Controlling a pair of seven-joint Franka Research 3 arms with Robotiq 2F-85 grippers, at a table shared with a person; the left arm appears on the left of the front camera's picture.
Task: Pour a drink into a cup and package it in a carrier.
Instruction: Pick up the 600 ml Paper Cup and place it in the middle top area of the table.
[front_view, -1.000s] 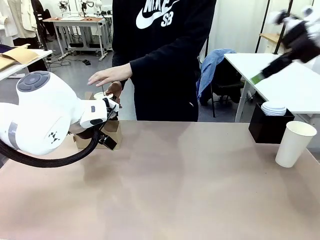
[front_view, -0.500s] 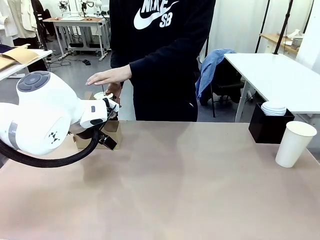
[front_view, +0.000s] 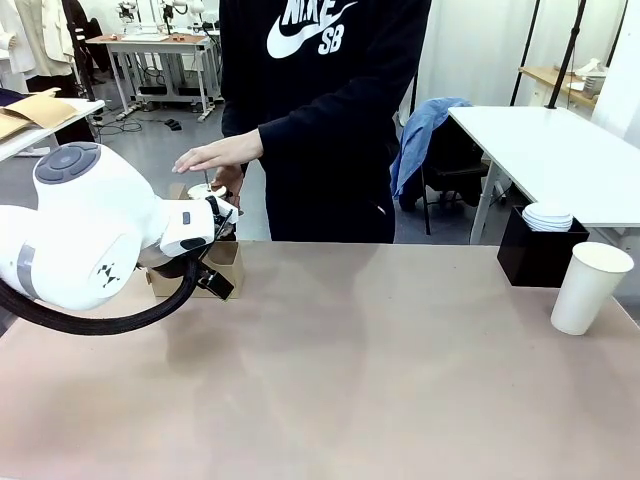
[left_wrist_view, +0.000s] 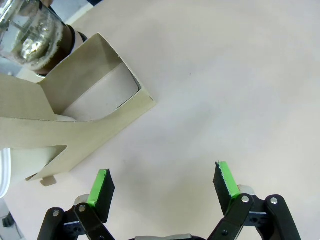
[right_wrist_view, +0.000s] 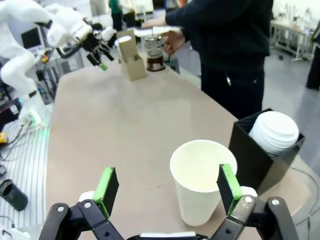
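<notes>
The left gripper (left_wrist_view: 162, 182) hangs low over the table (front_view: 350, 380) with its green pads spread wide and nothing between them. Just ahead of it, near the far left corner of the table, stands the brown cardboard carrier (left_wrist_view: 75, 115), upright, with one open pocket facing the wrist camera. Right beside the carrier, on its far side, is the glass carafe (left_wrist_view: 27, 30). The drink (right_wrist_view: 156, 63) sits dark in its bottom part. The person at the far edge holds one hand (front_view: 215, 155) flat above the carafe, and the other hand (right_wrist_view: 172, 42) is at the carafe's side.

The right gripper (right_wrist_view: 167, 187) is also spread wide and holds nothing. It looks down the length of the table from the right end. Ahead of it, near the right edge of the table, an open white paper cup (front_view: 590, 287) stands upright, apart from both pads. Just behind the cup, at the far right corner, is a black box (front_view: 535, 258) with a stack of white lids (front_view: 548, 215) in it
</notes>
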